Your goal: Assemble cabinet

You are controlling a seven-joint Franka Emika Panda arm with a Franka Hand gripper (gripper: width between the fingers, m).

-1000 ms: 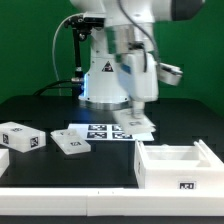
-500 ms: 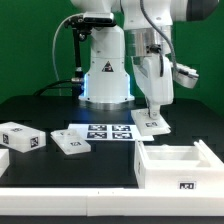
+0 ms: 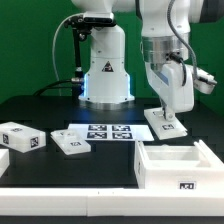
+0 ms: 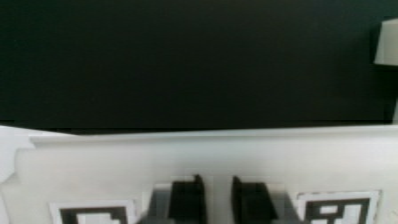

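Wrist view shows the pincer point(image 4: 215, 198) clamped on a white tagged panel point(image 4: 214, 160). Just below and in front of the pincer, the cabinet point(image 3: 160, 178) stands on the bench point(image 3: 40, 110).

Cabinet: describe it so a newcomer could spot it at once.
On the black table, go to the front edge at the exterior view's right. The cabinet is the open-topped white box there, one square tag on its front wall. It is hollow and bigger than the two loose blocks and the flat marker board.
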